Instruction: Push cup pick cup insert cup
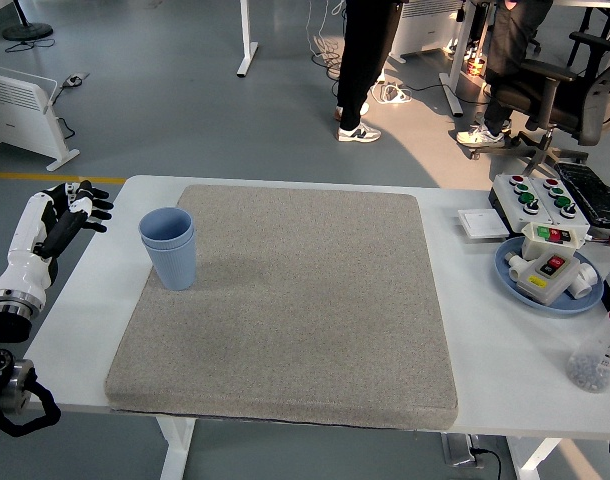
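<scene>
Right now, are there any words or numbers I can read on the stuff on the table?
No text can be read.
Bottle: print on the label, too small to read.
Button boxes: coloured buttons, no legible marks.
Cups: plain blue, no print.

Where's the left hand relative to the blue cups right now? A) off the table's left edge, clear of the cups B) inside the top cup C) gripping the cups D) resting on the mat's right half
A: the left hand hangs beyond the white table's left edge with fingers relaxed and holding nothing, while the stacked blue cups stand alone on the grey mat.
</scene>
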Tool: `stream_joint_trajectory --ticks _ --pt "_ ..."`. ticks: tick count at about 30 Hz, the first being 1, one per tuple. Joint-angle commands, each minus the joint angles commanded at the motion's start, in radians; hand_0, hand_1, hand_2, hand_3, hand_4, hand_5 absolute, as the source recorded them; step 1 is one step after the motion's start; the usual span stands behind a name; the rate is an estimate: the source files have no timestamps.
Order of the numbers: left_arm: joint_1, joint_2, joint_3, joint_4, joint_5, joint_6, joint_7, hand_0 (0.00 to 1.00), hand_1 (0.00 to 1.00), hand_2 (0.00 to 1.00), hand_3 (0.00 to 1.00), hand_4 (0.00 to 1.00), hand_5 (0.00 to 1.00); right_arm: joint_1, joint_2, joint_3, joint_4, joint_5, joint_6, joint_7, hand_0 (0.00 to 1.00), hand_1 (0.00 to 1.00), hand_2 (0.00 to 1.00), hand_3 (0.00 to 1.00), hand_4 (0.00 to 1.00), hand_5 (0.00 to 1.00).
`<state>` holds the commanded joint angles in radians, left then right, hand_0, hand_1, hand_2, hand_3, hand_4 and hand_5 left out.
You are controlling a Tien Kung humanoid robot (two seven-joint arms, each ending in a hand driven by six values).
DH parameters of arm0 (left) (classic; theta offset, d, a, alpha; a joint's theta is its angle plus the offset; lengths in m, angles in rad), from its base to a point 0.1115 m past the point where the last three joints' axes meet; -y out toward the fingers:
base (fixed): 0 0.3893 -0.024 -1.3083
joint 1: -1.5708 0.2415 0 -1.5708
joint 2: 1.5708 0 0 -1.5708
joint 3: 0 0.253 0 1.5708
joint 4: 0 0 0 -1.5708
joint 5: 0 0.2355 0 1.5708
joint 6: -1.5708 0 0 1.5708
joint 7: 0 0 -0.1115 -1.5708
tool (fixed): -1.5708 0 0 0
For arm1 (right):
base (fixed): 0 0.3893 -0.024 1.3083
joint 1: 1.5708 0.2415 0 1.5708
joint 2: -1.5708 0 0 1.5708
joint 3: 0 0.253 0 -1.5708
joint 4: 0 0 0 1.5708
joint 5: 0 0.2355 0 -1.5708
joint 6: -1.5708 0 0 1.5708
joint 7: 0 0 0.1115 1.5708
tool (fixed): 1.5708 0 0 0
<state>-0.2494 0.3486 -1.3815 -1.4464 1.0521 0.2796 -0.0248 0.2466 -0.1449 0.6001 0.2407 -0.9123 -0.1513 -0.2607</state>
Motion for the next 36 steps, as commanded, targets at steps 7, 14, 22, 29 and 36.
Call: stream_joint_trajectory --ticks 7,14,22,29,36 --pt "0.158 -0.062 -0.050 -0.026 -0.292 -0.054 -0.085 0.608 0.663 0.631 0.532 0.601 0.985 0.006 -0.003 -0.002 -0.002 0.004 0.000 0.002 0.523 0.544 0.618 0.563 0.114 0.444" --pt "0.208 -0.094 -0.050 0.009 -0.543 -0.137 -0.148 0.748 0.791 0.762 0.676 0.616 0.998 0.012 -0.005 -0.001 -0.003 0.002 0.002 0.003 0.523 0.544 0.618 0.564 0.114 0.444" --pt "0.213 -0.117 -0.045 0.040 -0.488 -0.245 -0.150 0.849 0.866 0.884 0.839 0.603 0.998 0.015 -0.005 0.005 -0.003 -0.011 0.005 0.001 0.523 0.544 0.618 0.564 0.114 0.444" --pt "0.213 -0.129 -0.075 0.048 -0.446 -0.249 -0.133 0.855 0.868 0.893 0.846 0.576 0.998 0.016 -0.004 0.006 -0.003 -0.012 0.005 0.001 0.523 0.544 0.618 0.563 0.114 0.442" --pt "0.211 -0.130 -0.088 0.049 -0.448 -0.239 -0.132 0.852 0.865 0.889 0.843 0.568 0.998 0.016 -0.004 0.006 -0.004 -0.013 0.004 0.002 0.523 0.544 0.618 0.564 0.114 0.442"
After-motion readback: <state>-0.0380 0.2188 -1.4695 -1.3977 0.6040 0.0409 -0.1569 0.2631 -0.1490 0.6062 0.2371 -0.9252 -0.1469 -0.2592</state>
